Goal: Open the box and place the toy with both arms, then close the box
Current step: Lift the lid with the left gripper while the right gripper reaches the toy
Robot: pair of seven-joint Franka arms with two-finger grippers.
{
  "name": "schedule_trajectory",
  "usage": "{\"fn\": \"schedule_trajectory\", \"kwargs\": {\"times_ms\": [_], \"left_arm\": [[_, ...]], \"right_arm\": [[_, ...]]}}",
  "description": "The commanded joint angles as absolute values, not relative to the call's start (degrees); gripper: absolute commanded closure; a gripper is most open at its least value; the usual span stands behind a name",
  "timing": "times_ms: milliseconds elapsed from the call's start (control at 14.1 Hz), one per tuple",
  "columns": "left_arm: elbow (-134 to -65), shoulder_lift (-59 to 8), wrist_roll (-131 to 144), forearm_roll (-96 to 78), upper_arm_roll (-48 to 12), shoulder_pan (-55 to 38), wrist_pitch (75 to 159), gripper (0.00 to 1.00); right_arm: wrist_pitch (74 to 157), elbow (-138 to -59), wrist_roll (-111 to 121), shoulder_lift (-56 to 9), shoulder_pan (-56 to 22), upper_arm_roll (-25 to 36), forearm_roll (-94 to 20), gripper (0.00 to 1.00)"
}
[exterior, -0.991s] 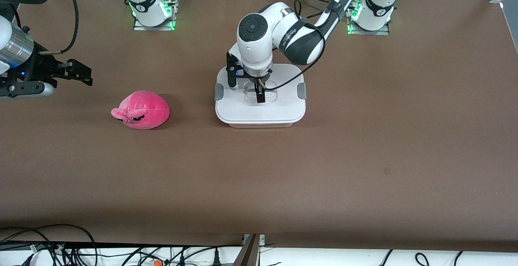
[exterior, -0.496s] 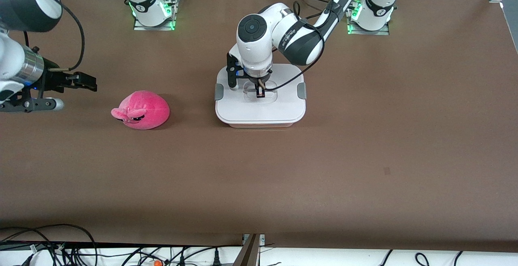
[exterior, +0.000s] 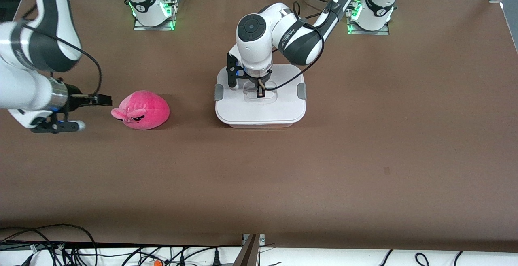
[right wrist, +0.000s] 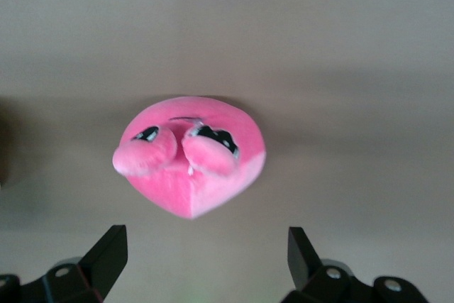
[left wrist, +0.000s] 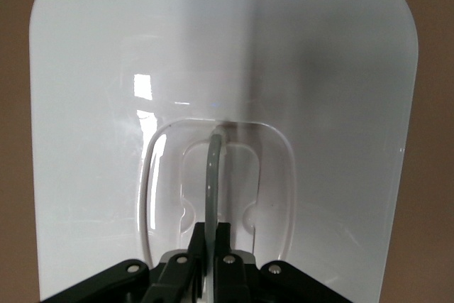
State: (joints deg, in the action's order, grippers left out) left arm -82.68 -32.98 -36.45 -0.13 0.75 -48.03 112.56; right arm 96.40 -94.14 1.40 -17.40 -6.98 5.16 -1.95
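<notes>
box (exterior: 260, 108) mid-desk, lid on. left gripper (exterior: 260, 92) in lid recess, jaws closed on clear handle (left wrist: 211, 175). toy (exterior: 141, 109) on desk toward right arm's end; right gripper (exterior: 101, 100) still well above it, jaws wide open.

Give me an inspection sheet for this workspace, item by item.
Surface: brown table, small dark mark toward the left arm's end.
Job's things: box with lid on; toy beside it, toward the right arm's end.
Clutter: nothing seen.
Hands: left hand shut on the lid's handle; right hand open high above the toy, apart from it.
Cables: tangle along the table's near edge.
Surroundings: arm bases lit green.
</notes>
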Motion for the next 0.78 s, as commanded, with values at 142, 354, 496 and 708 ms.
{"fn": "schedule_trajectory", "kwargs": {"times_ms": [142, 354, 496, 708], "left_arm": [[-82.2, -31.8, -36.4, 1.2, 1.4, -48.5, 112.4, 1.0], [-82.1, -30.6, -36.3, 1.2, 1.3, -48.5, 108.9, 1.0], [-82.0, -29.2, -36.4, 0.9, 1.4, -48.3, 106.2, 1.0], [-81.7, -26.8, -37.2, 0.7, 2.0, -46.5, 100.6, 1.0]], "right_arm": [[101.3, -103.9, 1.5, -14.5, -9.1, 4.3, -2.9, 0.0], [108.0, -112.2, 1.5, -11.9, -9.1, 3.7, -2.9, 0.0], [110.8, -114.7, 1.2, -11.5, -9.1, 3.7, -2.9, 0.0], [114.1, -114.9, 0.4, -13.1, -9.1, 3.6, -2.9, 0.0]]}}
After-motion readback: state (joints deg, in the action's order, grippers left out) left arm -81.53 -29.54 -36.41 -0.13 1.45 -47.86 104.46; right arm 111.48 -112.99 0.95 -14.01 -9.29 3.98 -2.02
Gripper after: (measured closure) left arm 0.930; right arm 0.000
